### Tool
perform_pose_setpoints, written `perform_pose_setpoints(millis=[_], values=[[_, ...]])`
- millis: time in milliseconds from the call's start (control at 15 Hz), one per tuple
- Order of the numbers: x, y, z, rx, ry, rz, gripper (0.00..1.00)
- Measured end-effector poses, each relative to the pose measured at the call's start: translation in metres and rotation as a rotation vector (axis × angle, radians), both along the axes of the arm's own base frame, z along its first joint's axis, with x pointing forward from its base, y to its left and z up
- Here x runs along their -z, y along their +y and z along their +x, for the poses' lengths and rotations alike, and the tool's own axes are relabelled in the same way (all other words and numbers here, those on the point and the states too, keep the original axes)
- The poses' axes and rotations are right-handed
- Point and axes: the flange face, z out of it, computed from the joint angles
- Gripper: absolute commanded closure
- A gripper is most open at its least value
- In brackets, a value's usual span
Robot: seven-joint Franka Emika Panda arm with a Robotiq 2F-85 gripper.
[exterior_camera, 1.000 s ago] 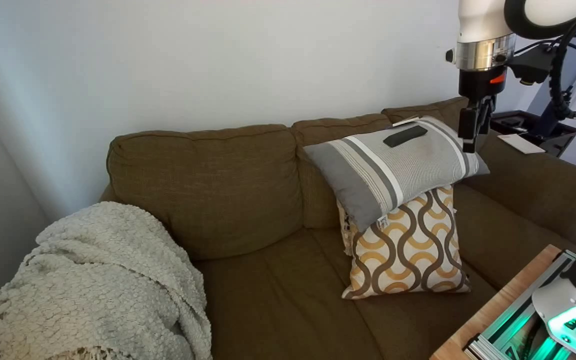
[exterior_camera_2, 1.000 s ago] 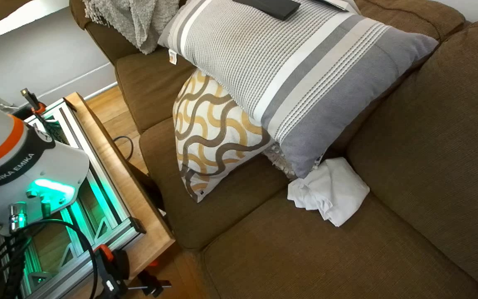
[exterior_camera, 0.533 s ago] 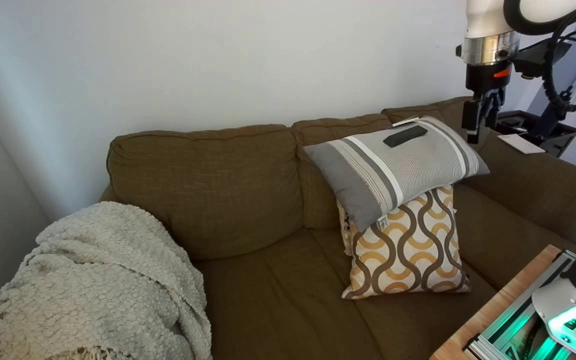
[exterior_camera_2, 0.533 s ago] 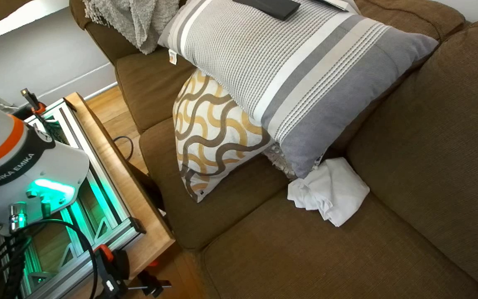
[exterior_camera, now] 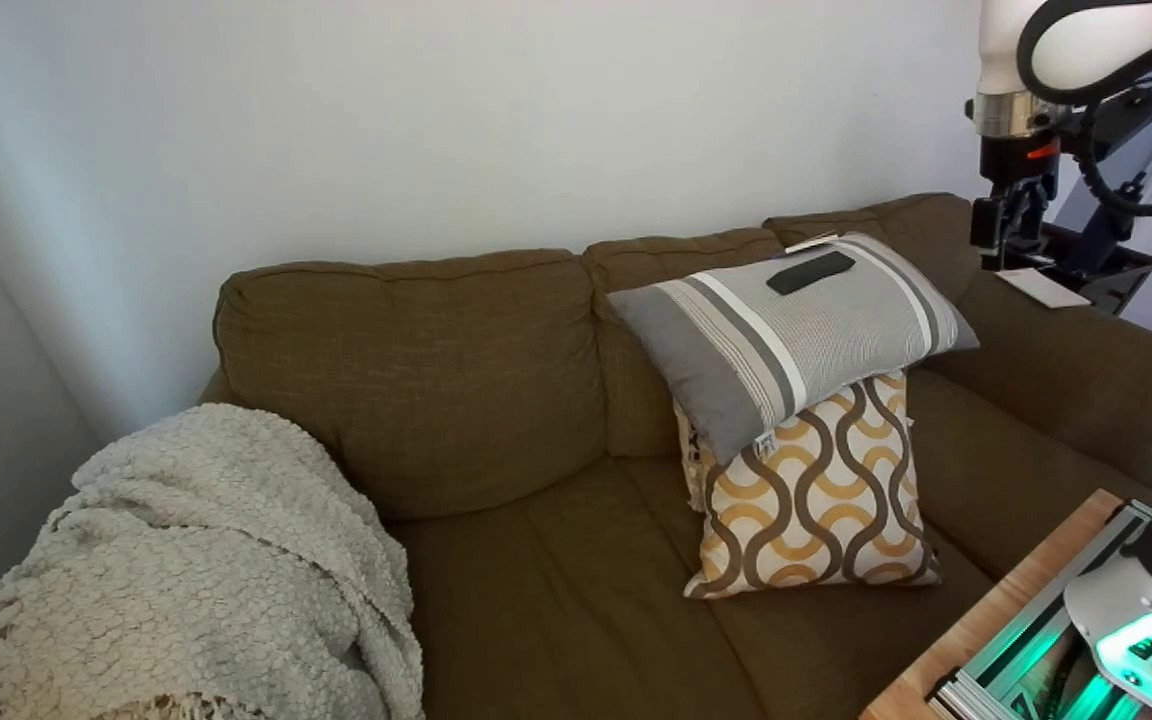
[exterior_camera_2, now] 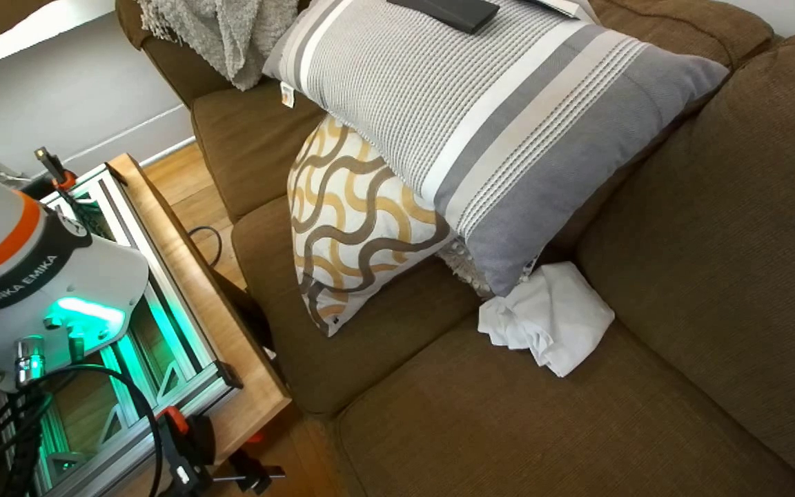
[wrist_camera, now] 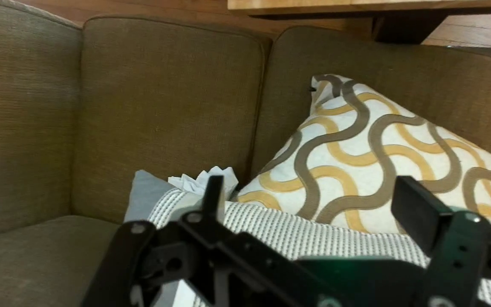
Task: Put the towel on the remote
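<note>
The towel, a crumpled white cloth (exterior_camera_2: 549, 317), lies on the brown sofa seat by the corner of the grey striped pillow in an exterior view. Part of it shows past the pillow's edge in the wrist view (wrist_camera: 203, 182). The remote, a flat black bar (exterior_camera: 811, 271), lies on top of that pillow and also shows at the top edge in an exterior view (exterior_camera_2: 449, 12). My gripper (exterior_camera: 1011, 245) hangs in the air to the right of the pillow. In the wrist view its fingers (wrist_camera: 311, 194) are wide apart with nothing between them. The remote is out of the wrist view.
The grey striped pillow (exterior_camera: 786, 330) leans over a patterned pillow (exterior_camera: 821, 490) on the sofa (exterior_camera: 416, 370). A fluffy blanket (exterior_camera: 206, 560) covers one sofa end. A white card (exterior_camera: 1041, 288) and a dark tray (exterior_camera: 1131, 270) stand by the far armrest. The wooden base table (exterior_camera_2: 259, 393) is beside the sofa.
My gripper has moved to the right in an exterior view, away from the striped pillow toward the far armrest. The towel, remote and pillows have not moved.
</note>
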Motion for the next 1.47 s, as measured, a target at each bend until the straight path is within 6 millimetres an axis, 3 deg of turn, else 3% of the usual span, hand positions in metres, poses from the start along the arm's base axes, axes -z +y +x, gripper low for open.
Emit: perform_pose_setpoints(millis=[267,467,1267,1467], values=[[0.026,-0.068,-0.007,0.038,-0.015,0.070,0.00],[0.040,-0.106,-0.017,0.061,-0.027,0.129,0.00],[0.043,-0.111,-0.018,0.080,-0.043,0.162,0.00],[0.065,-0.139,-0.027,0.136,-0.086,0.240,0.00]])
